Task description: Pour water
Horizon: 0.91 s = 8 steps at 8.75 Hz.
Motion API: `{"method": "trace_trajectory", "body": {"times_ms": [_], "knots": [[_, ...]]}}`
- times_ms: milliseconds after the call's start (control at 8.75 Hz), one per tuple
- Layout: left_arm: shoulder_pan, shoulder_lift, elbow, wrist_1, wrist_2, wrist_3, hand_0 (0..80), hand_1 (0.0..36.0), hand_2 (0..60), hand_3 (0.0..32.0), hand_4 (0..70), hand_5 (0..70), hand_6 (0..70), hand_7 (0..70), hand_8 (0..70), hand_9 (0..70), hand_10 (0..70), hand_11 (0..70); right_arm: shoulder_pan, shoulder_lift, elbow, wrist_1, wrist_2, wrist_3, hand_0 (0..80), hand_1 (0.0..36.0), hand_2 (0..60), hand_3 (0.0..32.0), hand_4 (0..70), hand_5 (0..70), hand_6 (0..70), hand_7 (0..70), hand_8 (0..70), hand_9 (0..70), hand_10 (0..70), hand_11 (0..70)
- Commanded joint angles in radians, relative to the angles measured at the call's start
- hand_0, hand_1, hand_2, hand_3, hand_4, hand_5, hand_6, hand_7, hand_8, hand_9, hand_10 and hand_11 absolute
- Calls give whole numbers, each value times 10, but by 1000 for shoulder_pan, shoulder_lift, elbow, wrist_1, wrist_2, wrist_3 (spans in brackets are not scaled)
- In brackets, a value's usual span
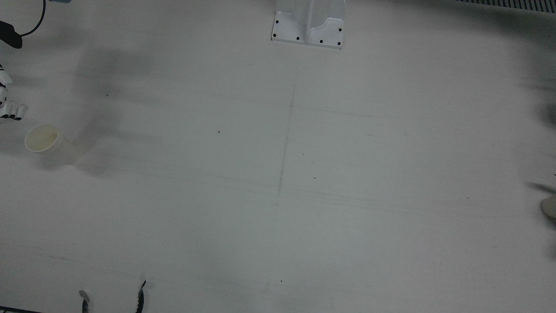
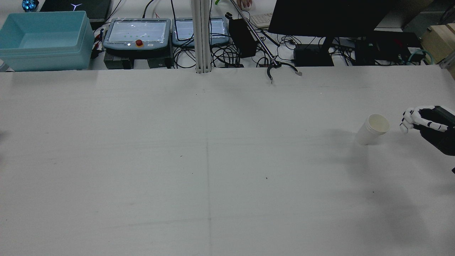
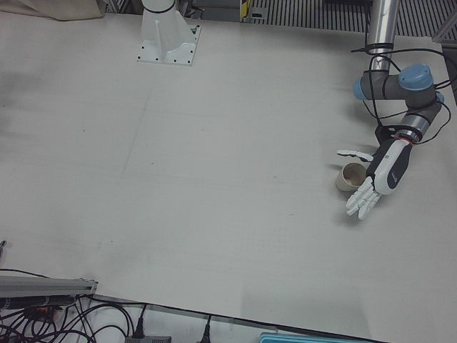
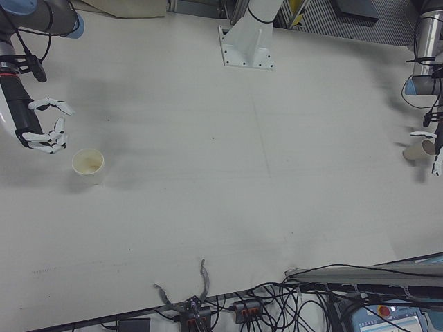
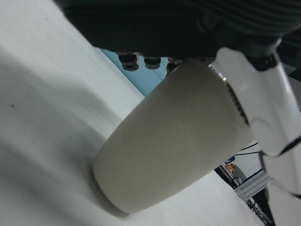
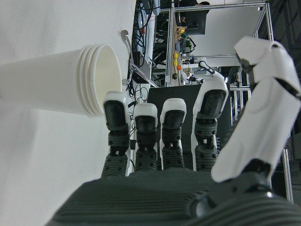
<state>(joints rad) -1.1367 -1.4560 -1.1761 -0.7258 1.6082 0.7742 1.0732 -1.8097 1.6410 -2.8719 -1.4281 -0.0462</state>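
— What could go wrong?
— The right hand [image 2: 414,121], fingers apart and empty, sits just beside its stack of paper cups [image 2: 372,129] — a clumsy closing could tip it. The left hand [image 3: 375,182], spread, is against the single paper cup [image 3: 350,176]; whether it grips, I cannot tell.
— Count?
— One cup, one stack of cups, two hands, far apart on the table [image 2: 213,160].

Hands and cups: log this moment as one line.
right hand: open, beside upright stack of white paper cups, apart | left hand: open, next to upright beige paper cup, contact unclear | pouring: not begun
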Motion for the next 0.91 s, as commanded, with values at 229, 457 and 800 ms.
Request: {"method": "trace_trajectory", "body": {"times_ms": [229,457,800], "knots": [[-2,0,-2,0,-1,-10,457,93,142,0,137,31,68,105,31,10,27,50,-1,0,-7,0,0,0,478,110,324,0,524,439,532,603,484,647,404,566],[-2,0,-4,2,-1,-23,454,93,150,0,138,33,69,105,31,10,30,54,-1,-2,-13,0,2,2,477,109,324,0,521,436,532,602,484,647,406,570],[-2,0,-11,9,-1,-35,461,101,151,0,148,40,76,110,33,12,30,54,-2,0,-13,0,3,2,475,107,322,0,521,434,533,601,485,649,407,569]]}}
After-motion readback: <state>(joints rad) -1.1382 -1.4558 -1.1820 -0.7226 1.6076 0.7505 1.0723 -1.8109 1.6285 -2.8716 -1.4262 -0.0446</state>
